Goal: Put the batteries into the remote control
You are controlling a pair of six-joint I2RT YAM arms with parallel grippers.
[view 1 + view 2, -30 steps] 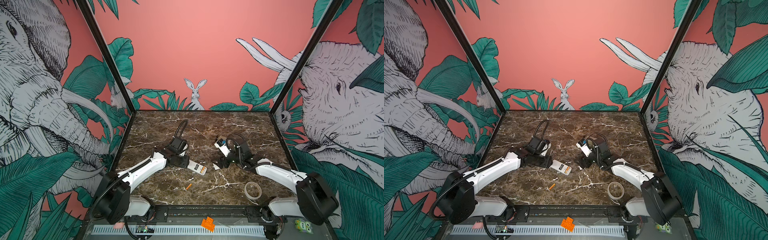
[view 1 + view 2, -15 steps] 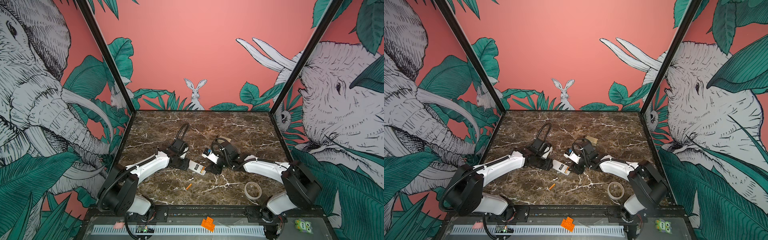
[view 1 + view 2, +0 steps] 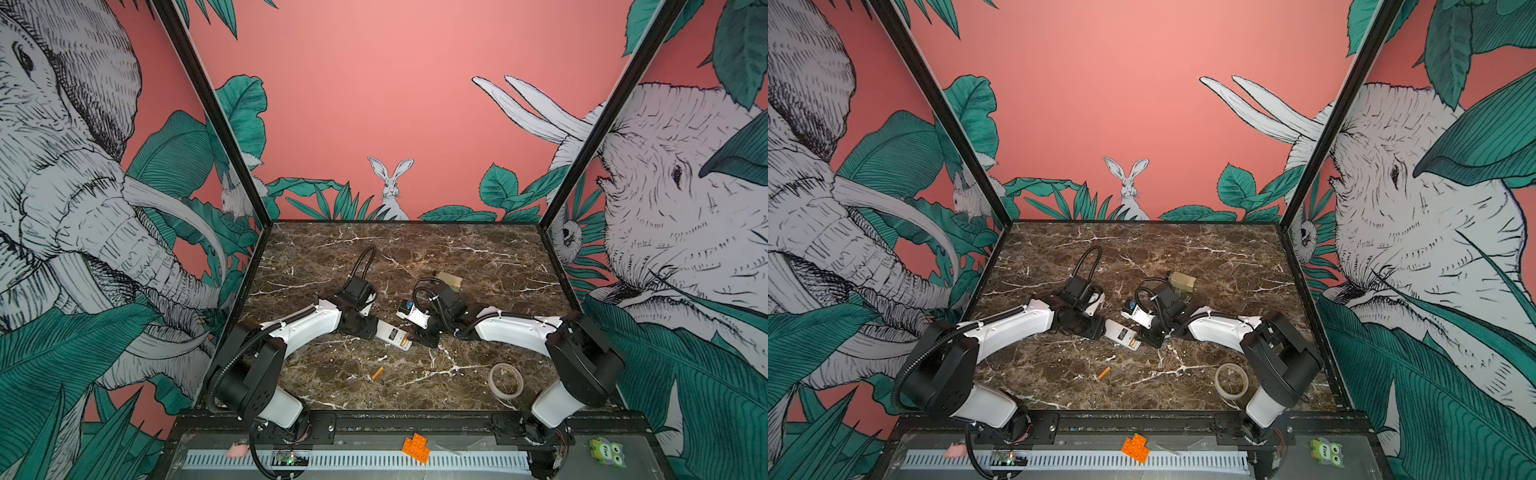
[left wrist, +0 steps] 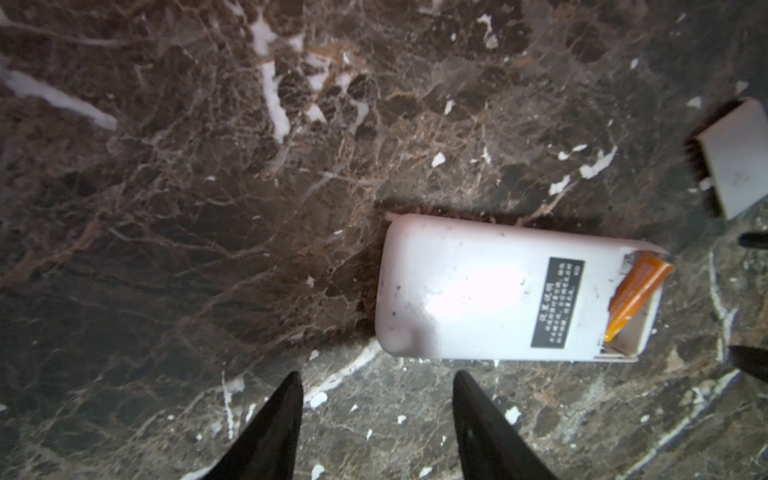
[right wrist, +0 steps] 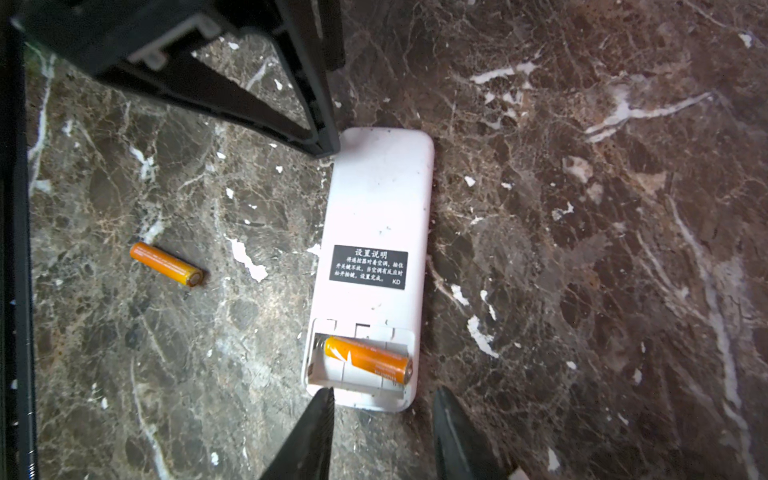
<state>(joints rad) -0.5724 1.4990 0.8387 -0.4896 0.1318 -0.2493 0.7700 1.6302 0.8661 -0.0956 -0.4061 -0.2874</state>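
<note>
A brown marble-patterned desk (image 3: 478, 257) fills the floor of a booth with pink walls printed with elephants and leaves. Near its middle the left hand (image 4: 377, 376) holds its two fingers apart with only desk between them, their tips just short of one end of the remote control (image 4: 478, 291). The right hand (image 5: 384, 390) meets the remote from the opposite end, fingers also apart and clamped on nothing. One fingertip overlaps the remote's end edge; whether it touches cannot be told.

In both top views the remote is only a small white bar between the two hands. The wrist views show it face down, white back up, with a black label in white print and an uncovered bay at the right hand's end. The seated battery (image 5: 368, 359), orange, lies aslant across that bay; the left wrist view shows one end riding above the rim. That view alone catches a white flat piece (image 4: 735, 158) near the open end, cut by the frame.

The loose battery (image 3: 377, 373) lies flat on the desk, apart from the remote, toward the front edge. A tape roll (image 3: 491, 380) sits front right by the right arm's base, and a beige block (image 3: 449, 279) sits behind that arm. The back of the desk up to the walls lies open. An orange brick (image 3: 415, 448) rests on the ledge in front.
</note>
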